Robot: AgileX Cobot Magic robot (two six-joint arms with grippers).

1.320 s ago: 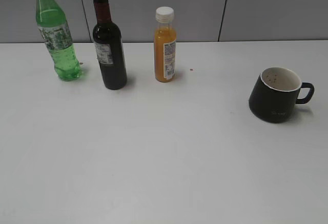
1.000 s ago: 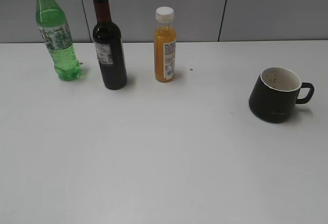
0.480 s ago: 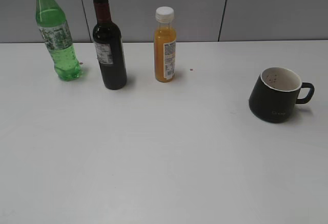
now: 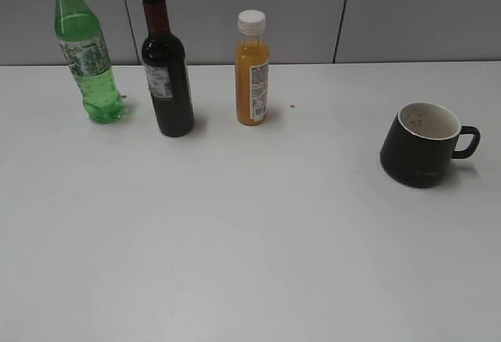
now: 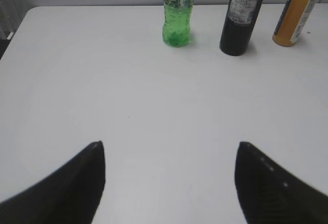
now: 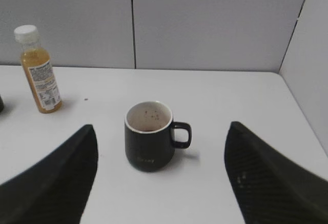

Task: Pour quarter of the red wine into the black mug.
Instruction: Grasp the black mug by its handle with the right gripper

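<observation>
Exterior view: neither arm in shot; white bench [image 4: 250, 240] carries three bottles in a row at the back left and a mug at the right. Order in the row, left to right: green plastic bottle [image 4: 84, 52], red wine [image 4: 166, 68], orange juice bottle [image 4: 252, 72], all upright and standing apart from one another. The red wine shows dark glass, a dark red foil neck and a small white label. The black mug [image 4: 419, 145] sits well apart from the bottles, upright, handle pointing right, white interior with a few dark specks. Left wrist view: left gripper [image 5: 169, 149] spread wide, both dark fingers low in frame with bare bench between them, holding nothing. The red wine [image 5: 243, 16] stands well ahead of this gripper and a little to its right, with the green plastic bottle [image 5: 178, 14] almost straight ahead and the orange juice bottle [image 5: 295, 14] farther right at the frame edge. Right wrist view: right gripper [image 6: 161, 126] also spread wide and empty. The black mug [image 6: 149, 142] stands in line between its fingers, ahead of the tips and touching neither, handle toward the right finger. The orange juice bottle [image 6: 40, 70] stands farther ahead and to the left of this gripper, near the grey wall panels [image 6: 205, 21].
</observation>
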